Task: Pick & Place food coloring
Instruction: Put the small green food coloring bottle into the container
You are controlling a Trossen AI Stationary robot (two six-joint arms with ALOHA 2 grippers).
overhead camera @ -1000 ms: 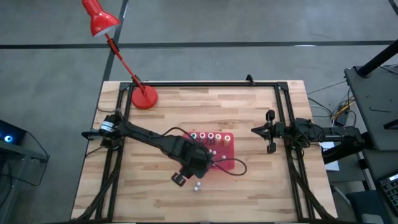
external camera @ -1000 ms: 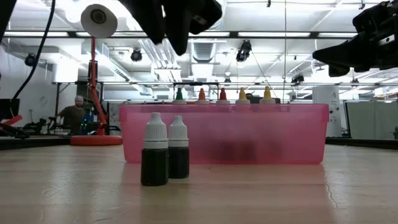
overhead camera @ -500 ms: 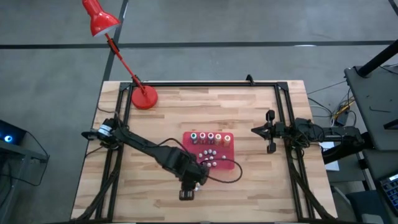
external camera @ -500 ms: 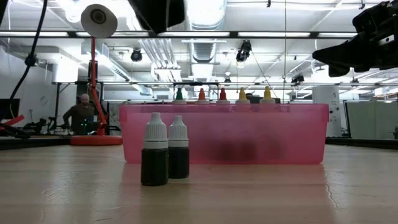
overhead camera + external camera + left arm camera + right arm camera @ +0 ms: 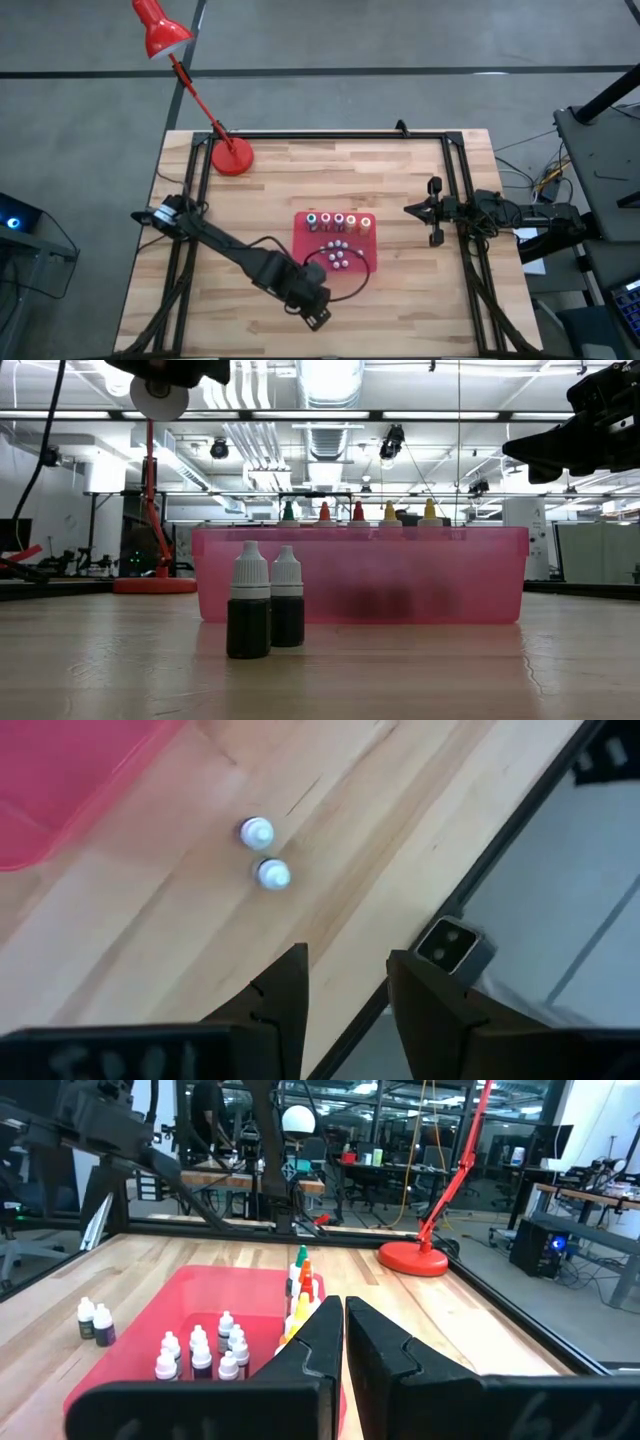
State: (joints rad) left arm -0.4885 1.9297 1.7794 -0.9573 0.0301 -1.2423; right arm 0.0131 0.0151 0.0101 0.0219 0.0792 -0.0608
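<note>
A pink-red tray (image 5: 300, 240) sits mid-table. Food coloring bottles with coloured tops (image 5: 339, 220) stand in a row along its far wall, and several white-capped bottles (image 5: 337, 257) stand nearer in it. Two dark, white-capped bottles (image 5: 267, 612) stand upright on the wood in front of the tray, also seen in the left wrist view (image 5: 264, 853). My left gripper (image 5: 345, 958) hangs open above the wood near the table's near edge (image 5: 318, 318), short of these two, with nothing between its fingers. My right gripper (image 5: 340, 1320) is shut and empty at the table's right (image 5: 435, 212).
A red desk lamp stands with its base (image 5: 232, 158) at the far left. Black frame rails (image 5: 330, 134) run around the tabletop. A small camera box (image 5: 447, 945) sits on the near rail. A dark cable (image 5: 352, 285) loops by the tray's near side.
My left gripper has swung from over the tray's near-left corner toward the table's near edge, rolling about its own axis, and has stayed open. In the low view it has passed out toward the upper left. The bottles and tray have not moved.
</note>
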